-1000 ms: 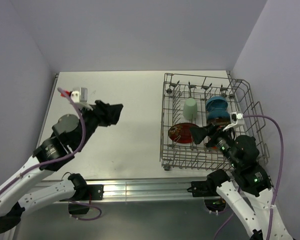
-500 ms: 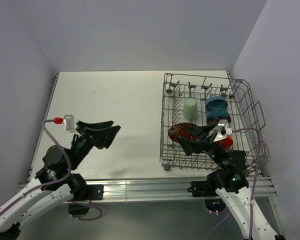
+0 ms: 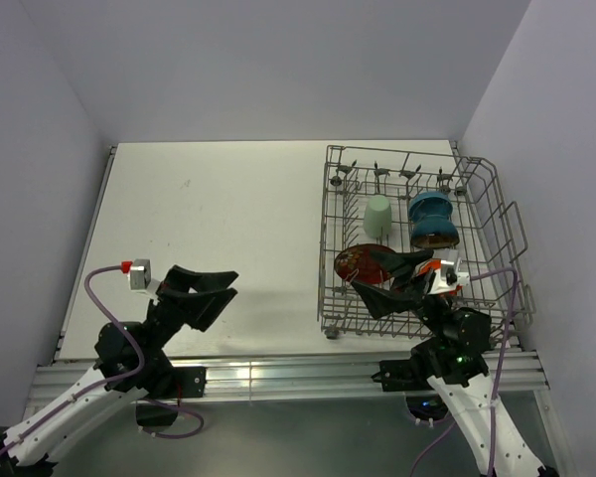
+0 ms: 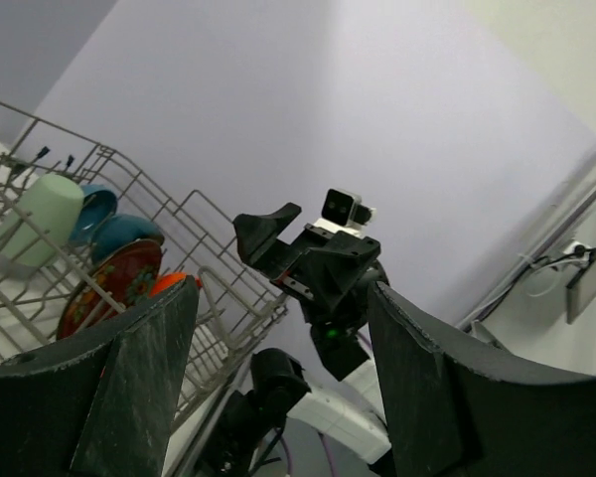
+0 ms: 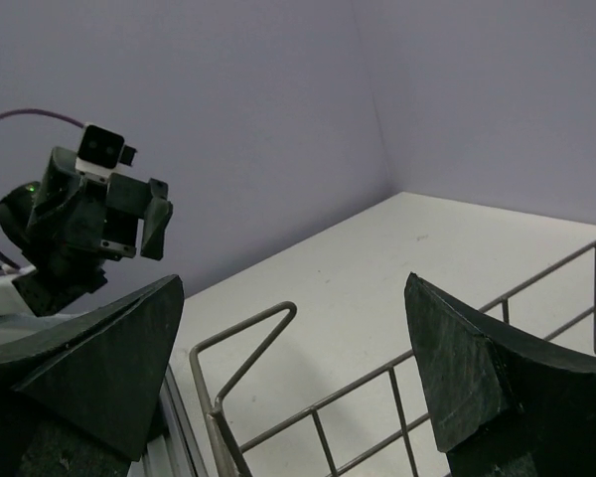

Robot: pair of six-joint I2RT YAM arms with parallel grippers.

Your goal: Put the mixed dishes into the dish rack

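The dish rack (image 3: 325,248) stands at the right of the table. In it are a pale green cup (image 3: 377,216), a blue bowl (image 3: 432,212) with a dark bowl (image 3: 434,239) against its near side, and a red patterned plate (image 3: 361,262) on edge. The left wrist view shows the cup (image 4: 45,214), blue bowl (image 4: 124,237), plate (image 4: 114,283) and an orange-red bowl (image 4: 169,284). My right gripper (image 3: 387,280) hangs open over the rack's inside, holding nothing. My left gripper (image 3: 212,293) is open and empty near the table's front left.
The rack's wire rim (image 5: 248,343) runs just under my right gripper (image 5: 293,383). A metal rail (image 3: 278,373) borders the table's near edge. Purple walls close in the back and both sides. My left gripper (image 4: 283,397) looks across at the right arm (image 4: 323,263).
Both arms have drawn back toward their bases. The left gripper came from mid-table to the front edge. The right gripper moved only a little and is still over the rack's inside.
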